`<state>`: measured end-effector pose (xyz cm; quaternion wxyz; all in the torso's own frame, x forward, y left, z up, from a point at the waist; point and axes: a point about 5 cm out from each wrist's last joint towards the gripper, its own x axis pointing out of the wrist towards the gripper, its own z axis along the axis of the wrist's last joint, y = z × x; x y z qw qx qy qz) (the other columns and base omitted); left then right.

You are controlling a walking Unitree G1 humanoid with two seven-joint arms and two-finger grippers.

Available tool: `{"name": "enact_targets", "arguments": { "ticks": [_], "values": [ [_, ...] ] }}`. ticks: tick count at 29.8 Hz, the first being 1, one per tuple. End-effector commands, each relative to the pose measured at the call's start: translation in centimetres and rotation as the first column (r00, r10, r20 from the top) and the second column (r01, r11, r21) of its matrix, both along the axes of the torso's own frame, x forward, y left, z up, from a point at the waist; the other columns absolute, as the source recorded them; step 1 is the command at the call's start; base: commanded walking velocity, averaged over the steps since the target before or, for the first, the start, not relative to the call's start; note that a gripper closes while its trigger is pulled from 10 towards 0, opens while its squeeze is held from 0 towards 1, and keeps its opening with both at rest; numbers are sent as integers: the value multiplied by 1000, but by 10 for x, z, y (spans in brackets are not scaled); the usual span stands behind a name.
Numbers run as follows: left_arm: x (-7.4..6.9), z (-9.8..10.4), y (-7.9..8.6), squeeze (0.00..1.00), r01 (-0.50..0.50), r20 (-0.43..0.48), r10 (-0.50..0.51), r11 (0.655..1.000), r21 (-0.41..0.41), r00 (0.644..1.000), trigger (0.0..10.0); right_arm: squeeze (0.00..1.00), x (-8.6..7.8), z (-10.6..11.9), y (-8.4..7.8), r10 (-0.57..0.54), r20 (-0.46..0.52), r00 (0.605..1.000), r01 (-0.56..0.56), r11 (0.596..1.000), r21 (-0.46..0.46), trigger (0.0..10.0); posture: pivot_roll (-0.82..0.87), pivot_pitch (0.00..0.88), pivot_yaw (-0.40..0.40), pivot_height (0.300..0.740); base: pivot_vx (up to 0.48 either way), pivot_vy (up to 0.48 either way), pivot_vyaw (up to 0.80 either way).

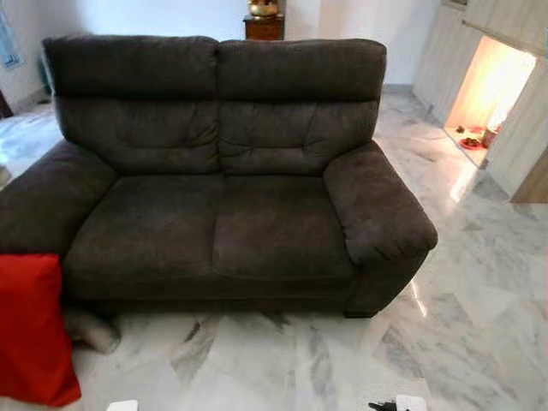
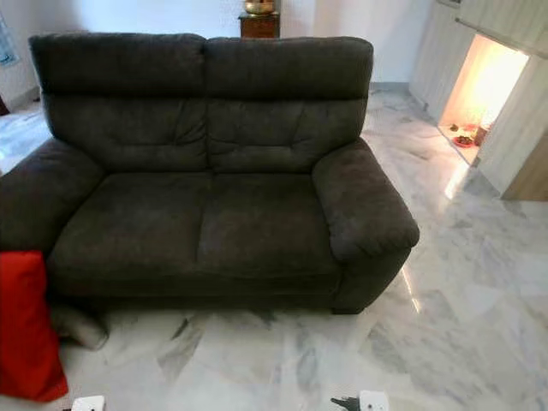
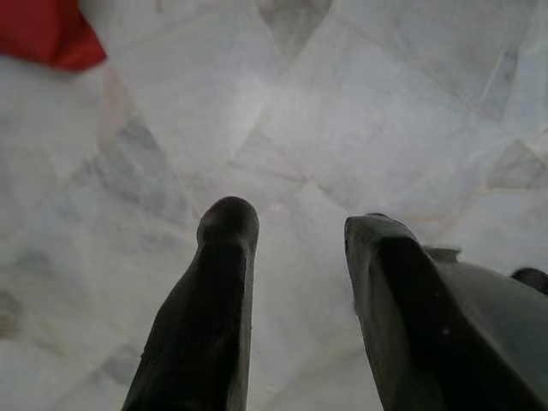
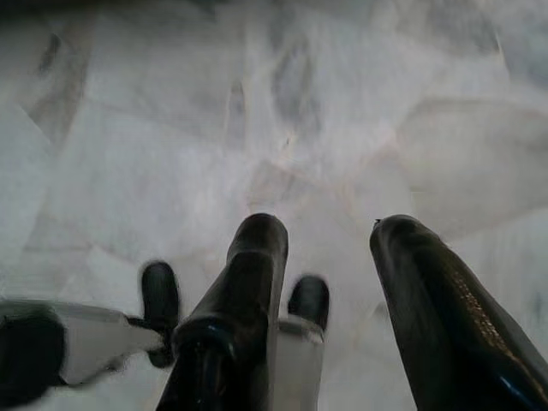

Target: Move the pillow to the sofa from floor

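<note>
The red pillow (image 1: 32, 330) stood on the marble floor (image 1: 282, 364) at my far left, leaning against the front of the sofa's left armrest (image 1: 47, 201) and cut off by the edge of the head views. Its lower corner also showed in the left wrist view, well off to the side of my fingers. A pale, rumpled thing (image 1: 92, 330) lay on the floor just beside it, under the sofa's front edge; I could not tell what it was.

The dark grey sofa (image 1: 223, 214) faced me squarely, both seat cushions bare. Beyond its right end a lit alcove (image 1: 488, 90) glowed in the wall, and a small wooden cabinet (image 1: 264, 27) stood behind the backrest.

My left gripper (image 3: 291, 235) hung low over bare floor with its two black fingers apart and nothing between them. My right gripper (image 4: 330, 235) did likewise, fingers spread and empty, my own feet blurred beneath it.

I judged the job not yet begun, the approach being the step in hand. To do it well I needed to turn and step left until the pillow sat centred before me, then bend and take it with the left gripper across its upper edge, where the soft fabric would bunch into a firm hold. The seat just behind it offered a short lift.
</note>
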<state>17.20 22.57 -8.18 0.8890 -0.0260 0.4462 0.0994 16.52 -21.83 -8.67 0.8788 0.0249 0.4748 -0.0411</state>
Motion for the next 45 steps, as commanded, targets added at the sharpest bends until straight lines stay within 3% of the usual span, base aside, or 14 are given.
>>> {"name": "enact_targets", "arguments": {
  "ticks": [1,16,19,23,45],
  "values": [
    [13,5,1,0,139,-71,-134,987,77,989,10000,0,26,8,25,-144,77,987,130,978,164,10000,56,142,71,740,0,386,0],
    [12,5,1,0,135,-70,-130,988,77,989,10000,0,25,9,13,-136,79,988,123,981,151,10000,60,144,70,740,0,385,0],
    [12,4,1,0,136,-72,-131,988,75,989,10000,0,26,9,17,-77,68,995,68,989,128,10000,59,144,69,740,0,384,0],
    [12,4,0,0,137,-71,-132,988,74,989,10000,0,27,9,19,-122,75,990,110,983,149,10000,60,146,69,740,0,385,0],
    [12,4,-2,0,144,-75,-138,987,72,988,10000,0,24,7,22,-113,70,991,101,983,154,10000,67,124,73,740,0,385,0]
  ]
}}
